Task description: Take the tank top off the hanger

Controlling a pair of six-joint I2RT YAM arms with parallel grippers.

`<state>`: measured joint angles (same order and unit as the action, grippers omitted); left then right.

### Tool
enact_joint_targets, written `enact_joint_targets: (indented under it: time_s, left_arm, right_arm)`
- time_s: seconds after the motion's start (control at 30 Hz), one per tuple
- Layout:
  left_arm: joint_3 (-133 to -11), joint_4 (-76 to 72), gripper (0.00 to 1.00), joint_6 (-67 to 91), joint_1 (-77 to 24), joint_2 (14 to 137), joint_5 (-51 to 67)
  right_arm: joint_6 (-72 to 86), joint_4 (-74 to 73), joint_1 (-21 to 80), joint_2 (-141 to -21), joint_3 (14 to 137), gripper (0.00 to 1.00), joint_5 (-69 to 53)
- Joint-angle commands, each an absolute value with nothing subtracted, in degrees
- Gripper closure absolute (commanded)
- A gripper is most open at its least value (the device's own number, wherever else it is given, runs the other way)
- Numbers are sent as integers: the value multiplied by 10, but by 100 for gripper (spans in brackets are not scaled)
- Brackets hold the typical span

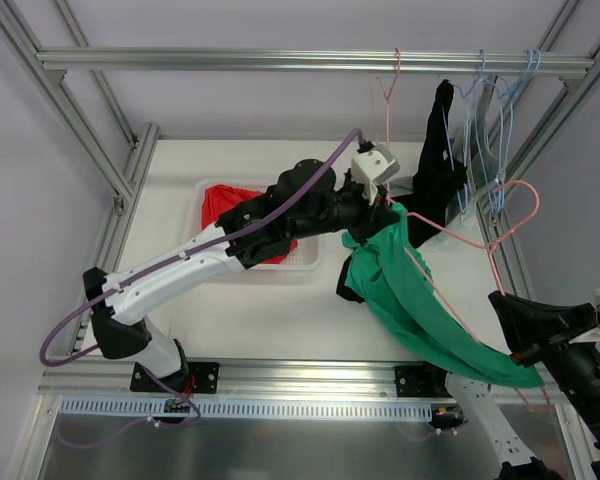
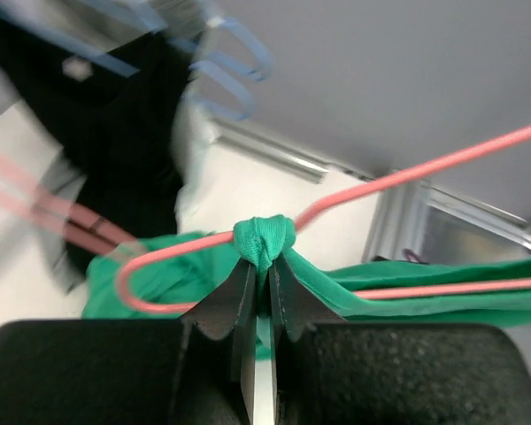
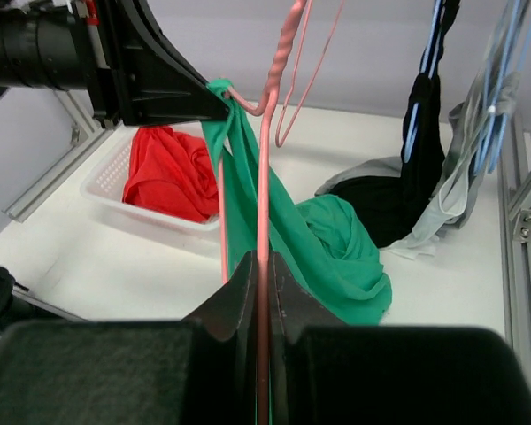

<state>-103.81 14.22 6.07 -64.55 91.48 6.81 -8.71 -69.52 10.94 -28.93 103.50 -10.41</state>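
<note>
A green tank top [image 1: 410, 295] hangs on a pink wire hanger [image 1: 480, 240] held off the rail, over the table's right side. My left gripper [image 1: 388, 205] is shut on the top's bunched strap [image 2: 264, 241] where it wraps the hanger wire [image 2: 407, 177]. My right gripper [image 1: 525, 352] is shut on the hanger's wire [image 3: 264, 177] at the lower right. In the right wrist view the green cloth [image 3: 323, 239] drapes down to the table and the left gripper [image 3: 221, 102] pinches its upper end.
A white basket [image 1: 305, 260] with a red garment [image 1: 225, 205] sits mid-table. A black garment [image 1: 438, 170] and blue hangers [image 1: 480, 130] hang from the rail [image 1: 280, 60] at back right. Another pink hanger [image 1: 388, 90] hangs there. Frame posts stand on both sides.
</note>
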Motion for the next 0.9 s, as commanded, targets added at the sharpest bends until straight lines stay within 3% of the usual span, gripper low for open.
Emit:
enact_joint_targets:
  time_s: [0.0, 0.2, 0.33, 0.63, 0.87]
  left_arm:
    - [-976, 120, 100, 98, -648, 826, -132]
    - [-887, 120, 100, 129, -648, 738, -221]
    - [-848, 120, 100, 144, -648, 682, -236]
    - [-763, 108, 100, 211, -648, 599, -190]
    - [-647, 42, 100, 229, -648, 554, -70]
  right_arm:
    - [-111, -640, 114, -245, 1006, 100, -133]
    - [-113, -637, 144, -224, 1021, 100, -227]
    - [-102, -634, 177, -214, 1034, 100, -215]
    - [-78, -549, 221, -171, 975, 100, -190]
    - [-36, -343, 224, -102, 839, 100, -150]
